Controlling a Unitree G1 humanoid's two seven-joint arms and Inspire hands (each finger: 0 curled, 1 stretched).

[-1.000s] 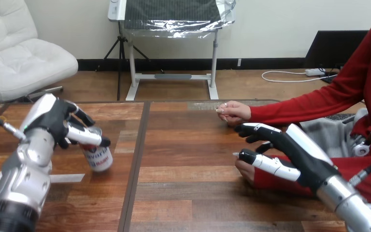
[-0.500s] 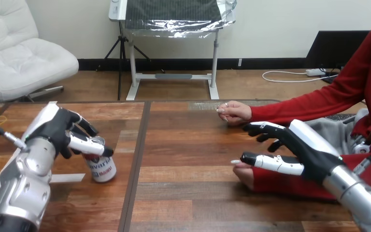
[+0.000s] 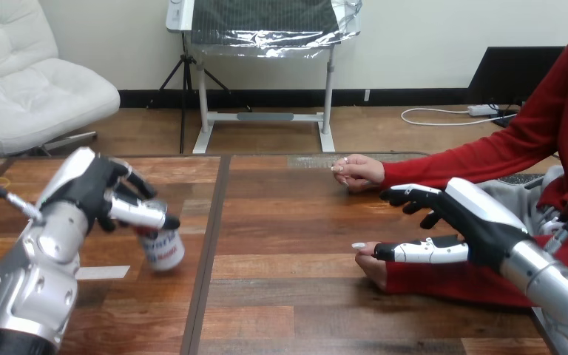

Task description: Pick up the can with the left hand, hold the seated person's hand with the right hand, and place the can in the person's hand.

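Observation:
A white and red can (image 3: 165, 250) hangs tilted at the table's left, its bottom just above the wood. My left hand (image 3: 92, 194) is shut on its top, thumb in front and fingers behind. At the right, the person's near hand (image 3: 370, 266) rests on the table (image 3: 288, 296) in a red sleeve. My right hand (image 3: 475, 222) is over that wrist, its thumb lying straight along the top and its fingers spread above without closing. The person's far hand (image 3: 358, 171) rests loosely closed farther back.
A pale strip of tape (image 3: 102, 272) lies on the wood under my left arm. A dark seam (image 3: 208, 251) runs front to back between the can and the person's hands. Bare wood lies between the seam and the near hand.
My left hand has carried the can a little to the right and tipped it. My right hand has drawn back to the right, uncovering the fingertips of the person's near hand.

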